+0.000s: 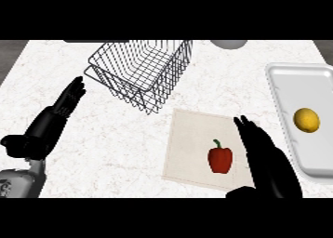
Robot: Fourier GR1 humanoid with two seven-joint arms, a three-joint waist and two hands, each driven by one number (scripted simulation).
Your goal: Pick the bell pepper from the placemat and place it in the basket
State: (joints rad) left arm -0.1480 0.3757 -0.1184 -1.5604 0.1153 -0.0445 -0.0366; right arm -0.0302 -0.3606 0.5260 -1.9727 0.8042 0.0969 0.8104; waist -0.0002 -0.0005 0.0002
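We've got matte black hands, left hand (54, 117) and right hand (267, 155); the left's forearm (15, 183) is grey, speckled with dark marks.

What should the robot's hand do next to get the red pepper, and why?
Probably the right hand should slide a little left and curl its fingers round the bell pepper. That hand is open, right beside the pepper, which lies untouched on the placemat. The wire basket waits farther up the counter, and the left hand is far off.
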